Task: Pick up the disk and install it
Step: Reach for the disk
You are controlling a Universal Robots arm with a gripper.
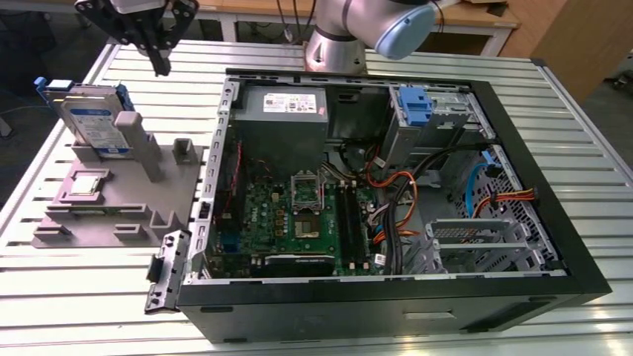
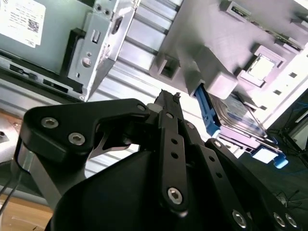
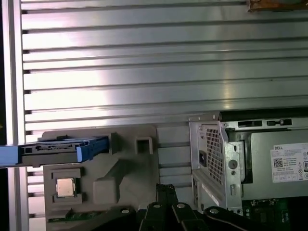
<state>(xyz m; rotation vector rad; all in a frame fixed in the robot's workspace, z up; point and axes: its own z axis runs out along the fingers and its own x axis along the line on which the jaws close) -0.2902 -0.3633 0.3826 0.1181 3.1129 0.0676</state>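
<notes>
Fingers (image 1: pixel 158 59) pressed together at the tips and holding nothing; in the second wrist view they read as one black bar. The gripper (image 1: pixel 161 72) hangs above the slatted desk (image 1: pixel 89 297) near its far corner on the exterior view's left, just beyond the disk (image 1: pixel 94 119) and apart from it. The disk stands on edge in a slot of the grey fixture (image 1: pixel 118 200), leaning against a grey post, labelled face toward the exterior camera and blue frame showing along its upper edge; in the first wrist view it appears edge-on. The fixture sits beside the open computer case (image 1: pixel 396 185), between it and the desk's edge on the exterior view's left. Handling judgement: metal body, so rigid and fairly heavy for its size; smooth faces likely slippery; shock-sensitive, so no knocks against post or case. The blue plastic frame looks thin and may flex, poor for bearing load. Best hold, I judge, is across the two broad flat faces at the exposed upper part, clear of the post, fingers straddling the thickness near the middle of its length so it does not swing.
</notes>
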